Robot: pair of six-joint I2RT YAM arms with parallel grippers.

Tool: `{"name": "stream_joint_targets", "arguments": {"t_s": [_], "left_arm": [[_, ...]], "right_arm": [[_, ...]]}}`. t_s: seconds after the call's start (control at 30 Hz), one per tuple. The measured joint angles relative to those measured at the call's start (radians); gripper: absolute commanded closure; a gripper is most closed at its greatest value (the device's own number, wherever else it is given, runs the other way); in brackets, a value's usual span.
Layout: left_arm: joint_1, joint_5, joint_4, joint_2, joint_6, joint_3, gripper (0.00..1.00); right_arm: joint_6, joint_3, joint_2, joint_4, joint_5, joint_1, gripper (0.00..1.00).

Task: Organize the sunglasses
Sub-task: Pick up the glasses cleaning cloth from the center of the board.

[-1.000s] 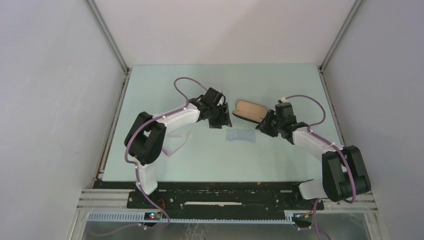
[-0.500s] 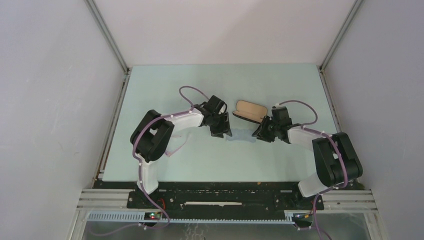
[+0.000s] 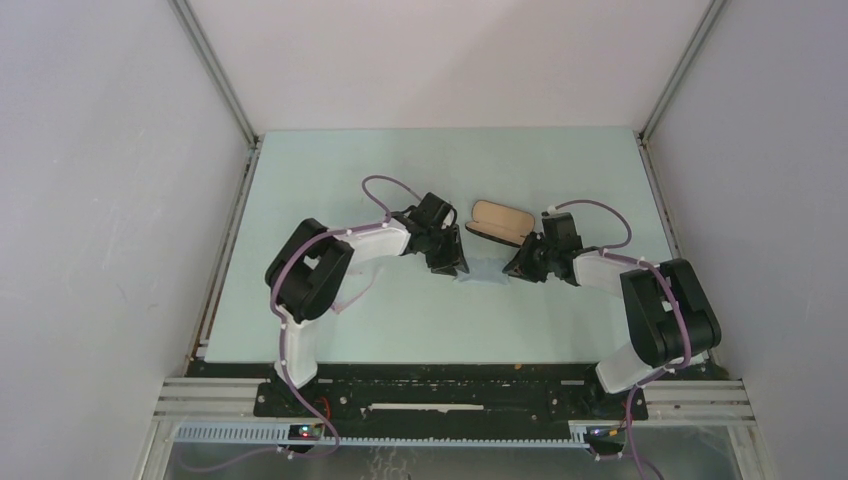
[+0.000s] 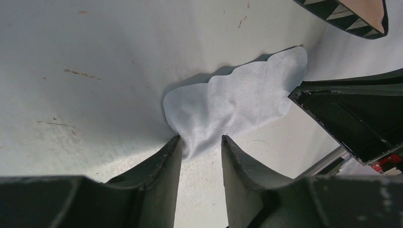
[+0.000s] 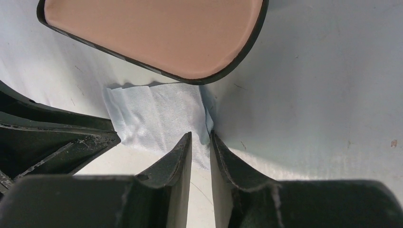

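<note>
1. The left arm bends at a raised elbow and stretches its forearm low toward the cloth (image 3: 483, 272). The left gripper (image 3: 452, 266) points down at the cloth's left edge.
2. In the left wrist view its jaws stand part-way apart. The bunched edge of the cloth lies between the tips, and bare table shows in the gap nearer the camera.
3. The right arm mirrors this, folded at the elbow, with the right gripper (image 3: 515, 268) set down at the cloth's right edge.
4. Its jaws are drawn almost together over a raised fold of the cloth. I cannot tell whether they actually pinch it.
5. The sunglasses (image 3: 355, 290) lie flat well to the left of the cloth, partly hidden under the left arm, and neither claw touches them.
6. The case (image 3: 497, 220) lies open just beyond the cloth, tan lining up.
7. The cloth rests on a pale green table (image 3: 420, 170) with faint scuffs, and plain white walls (image 3: 430, 60) stand on three sides.
</note>
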Motion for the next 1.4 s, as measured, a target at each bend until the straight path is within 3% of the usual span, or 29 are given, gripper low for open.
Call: {"name": "stream_joint_targets", "arguments": {"t_s": [0.57, 0.7, 0.8, 0.83, 1.4], "left_arm": [[-0.01, -0.003, 0.0, 0.023, 0.004, 0.018, 0.78], [-0.015, -0.005, 0.0, 0.029, 0.005, 0.022, 0.91], [-0.015, -0.005, -0.002, 0.034, 0.006, 0.025, 1.0], [-0.016, -0.005, -0.003, 0.034, 0.006, 0.026, 1.0], [-0.043, -0.052, -0.049, 0.029, 0.085, 0.054, 1.0]], "right_arm": [[-0.051, 0.05, 0.015, -0.051, 0.052, 0.047, 0.68], [-0.062, 0.064, 0.021, -0.064, 0.094, 0.069, 0.8], [-0.067, 0.066, 0.023, -0.071, 0.112, 0.072, 0.96], [-0.069, 0.066, 0.023, -0.073, 0.116, 0.072, 1.0], [-0.074, 0.065, -0.071, -0.156, 0.154, 0.089, 1.0]]}}
